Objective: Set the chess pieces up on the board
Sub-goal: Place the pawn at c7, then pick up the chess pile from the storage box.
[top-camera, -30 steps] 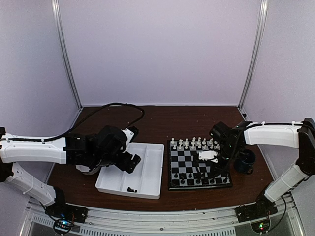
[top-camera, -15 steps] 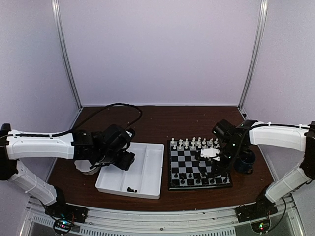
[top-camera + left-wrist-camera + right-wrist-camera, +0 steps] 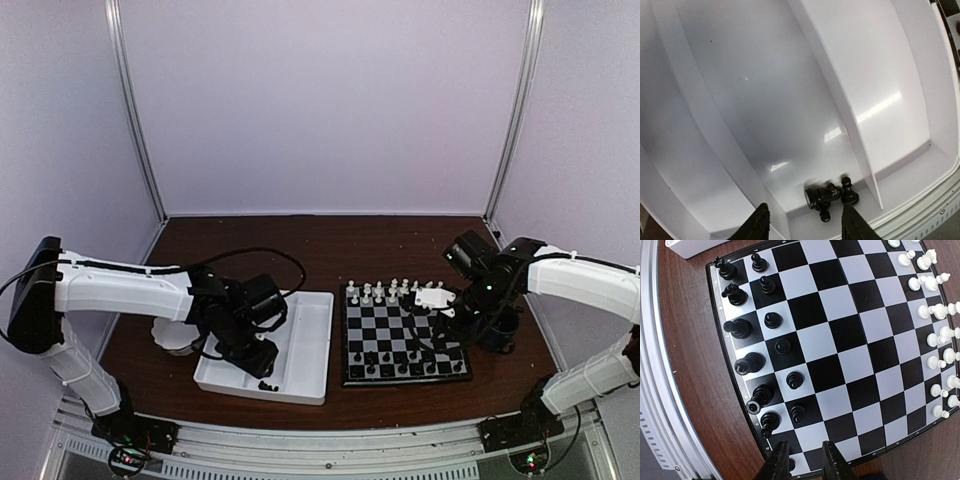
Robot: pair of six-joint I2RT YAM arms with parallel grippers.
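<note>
The chessboard (image 3: pixel 400 330) lies right of centre, also in the right wrist view (image 3: pixel 840 350). Black chessmen (image 3: pixel 752 362) fill its near two rows and white chessmen (image 3: pixel 940 335) its far rows. Three loose black chessmen (image 3: pixel 831 196) lie at the near end of the white divided tray's middle compartment, also in the top view (image 3: pixel 266 385). My left gripper (image 3: pixel 806 227) is open and empty just above them (image 3: pixel 255 352). My right gripper (image 3: pixel 805 465) is open and empty above the board's right edge (image 3: pixel 447 318). One black piece sits partly under its left finger (image 3: pixel 780 462).
A dark blue cup (image 3: pixel 500 327) stands right of the board, close to my right wrist. A white bowl (image 3: pixel 172 340) sits left of the tray, partly behind my left arm. The tray's divider (image 3: pixel 840 100) runs just right of the loose pieces.
My left gripper has swung from the tray's middle down over its near end, above the loose black pieces. My right gripper has risen and drawn back to the right.
</note>
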